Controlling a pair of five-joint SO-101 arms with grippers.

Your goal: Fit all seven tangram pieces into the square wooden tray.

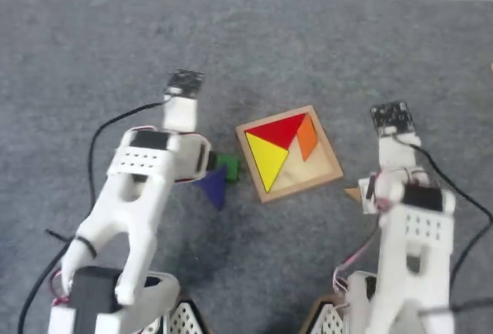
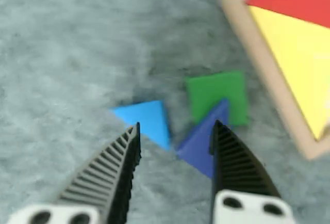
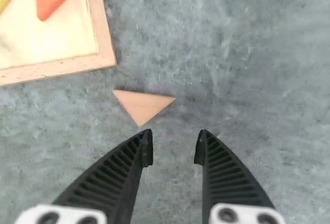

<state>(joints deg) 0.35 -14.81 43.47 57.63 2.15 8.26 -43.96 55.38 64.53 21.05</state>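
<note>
Left wrist view is showing the left hand (image 2: pixel 176 128) spread open and straddling the dark blue triangle (image 2: pixel 202 142) (its edge overlapping the green square (image 2: pixel 216 95)) on the tabletop (image 2: pixel 62 38). The tray (image 2: pixel 255 53) is lying near, just past that square.

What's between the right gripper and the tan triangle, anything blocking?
Nothing visible. The open right gripper sits just short of the tan triangle, with only grey carpet between them. The triangle lies flat, apart from the tray, and that gap is carpet too.
</note>
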